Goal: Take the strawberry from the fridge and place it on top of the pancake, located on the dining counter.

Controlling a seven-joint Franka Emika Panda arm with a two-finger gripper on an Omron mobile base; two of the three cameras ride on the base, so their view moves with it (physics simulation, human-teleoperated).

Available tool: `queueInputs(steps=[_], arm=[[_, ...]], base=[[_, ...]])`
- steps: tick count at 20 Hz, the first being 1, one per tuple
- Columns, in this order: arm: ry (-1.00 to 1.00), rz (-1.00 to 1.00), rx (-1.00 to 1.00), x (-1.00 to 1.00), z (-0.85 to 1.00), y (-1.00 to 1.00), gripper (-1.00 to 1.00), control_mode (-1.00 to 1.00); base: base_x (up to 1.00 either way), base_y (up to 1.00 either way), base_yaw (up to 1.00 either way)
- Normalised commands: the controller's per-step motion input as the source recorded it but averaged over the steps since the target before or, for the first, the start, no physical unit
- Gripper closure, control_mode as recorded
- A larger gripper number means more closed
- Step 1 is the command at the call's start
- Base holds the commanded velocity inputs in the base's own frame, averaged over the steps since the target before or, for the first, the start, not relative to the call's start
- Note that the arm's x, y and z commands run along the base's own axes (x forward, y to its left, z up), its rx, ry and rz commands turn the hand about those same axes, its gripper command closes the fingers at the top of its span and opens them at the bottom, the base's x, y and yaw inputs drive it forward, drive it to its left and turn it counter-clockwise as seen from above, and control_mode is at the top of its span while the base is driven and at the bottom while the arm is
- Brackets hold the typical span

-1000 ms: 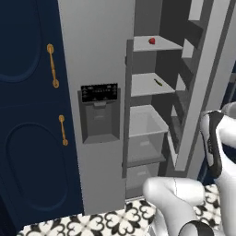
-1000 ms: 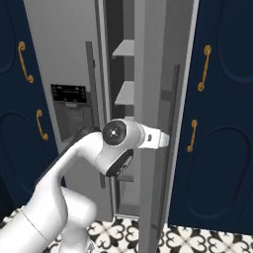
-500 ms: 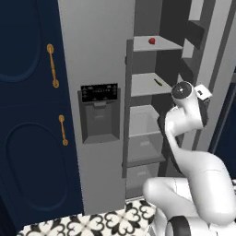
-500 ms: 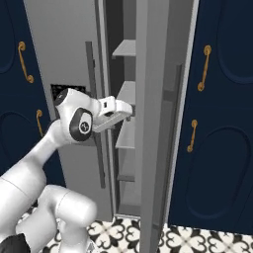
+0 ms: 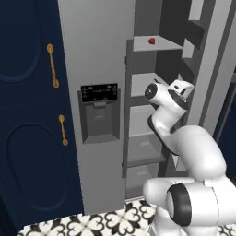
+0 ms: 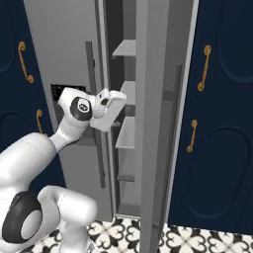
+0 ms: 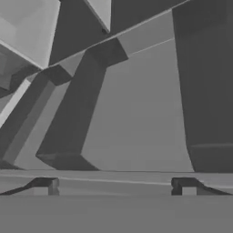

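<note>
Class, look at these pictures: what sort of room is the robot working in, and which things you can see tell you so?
Most likely a home kitchen. A tall grey fridge stands open, with a black dispenser panel on its door and a strawberry on an upper shelf. Navy cabinets with brass handles flank it, over a patterned tile floor.

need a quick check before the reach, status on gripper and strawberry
Gripper open, empty, facing pale grey fridge shelves. Tiny bright red strawberry sits on an upper shelf, above the hand, untouched. Tall grey fridge door open; nothing blocking.

text: none legible | dispenser panel (image 5: 99, 92): marks too small to read
</note>
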Motion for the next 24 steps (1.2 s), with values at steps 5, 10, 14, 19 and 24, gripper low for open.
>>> queueInputs(steps=[5,10,14,19,24], arm=[[0.10,0.00,-0.19,0.01,-0.03,-0.63,-1.00,-1.00],[0.05,-0.04,-0.09,-0.01,-0.04,-0.90,-1.00,-1.00],[0.00,-0.02,-0.01,-0.08,0.00,-1.00,-1.00,-1.00],[0.00,0.00,0.00,-0.19,0.00,-0.58,-1.00,-1.00],[0.00,0.03,0.16,-0.42,0.08,0.50,-1.00,-1.00]], base=[[0.00,0.00,0.00],[0.00,0.00,0.00],[0.00,0.00,0.00],[0.00,0.00,0.00],[0.00,0.00,0.00]])
